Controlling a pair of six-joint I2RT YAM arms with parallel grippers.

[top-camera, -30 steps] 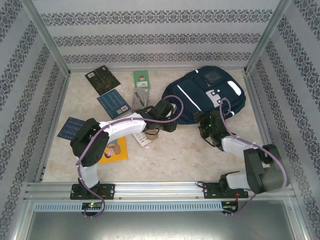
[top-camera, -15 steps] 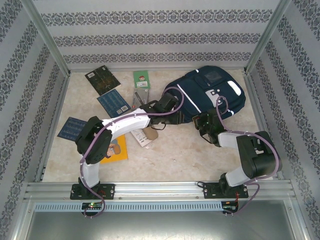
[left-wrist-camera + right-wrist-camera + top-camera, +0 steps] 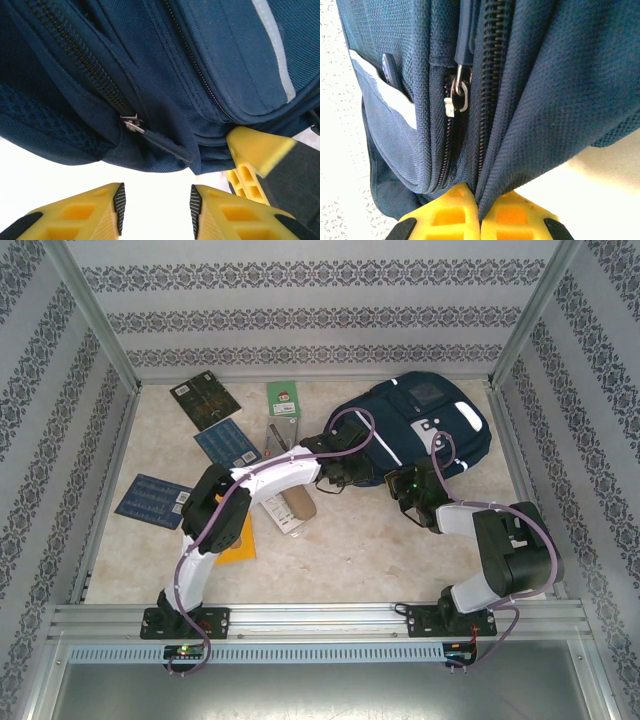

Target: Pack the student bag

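Note:
The student bag [image 3: 420,425], navy with white stripes, lies at the back right of the table. My left gripper [image 3: 348,468] is at the bag's left lower edge. In the left wrist view it [image 3: 156,207] is open and holds nothing, just short of a black zipper pull [image 3: 162,141] that hangs from the bag [image 3: 150,65]. My right gripper [image 3: 412,483] is at the bag's near edge. It [image 3: 480,212] is shut on a fold of the bag's fabric [image 3: 545,100] beside the zipper, below a metal slider [image 3: 460,95]. One of its yellow fingers [image 3: 252,152] shows in the left wrist view.
Flat books and cards lie left of the bag: a dark one [image 3: 205,400], a green one [image 3: 283,399], two blue ones [image 3: 228,445] [image 3: 150,498], a yellow one [image 3: 238,543]. A white packet [image 3: 290,508] lies under the left arm. Patterned walls enclose the table.
My left arm has stretched right, bringing its gripper up to the bag's edge. My right gripper moved up to the bag and shut on its fabric.

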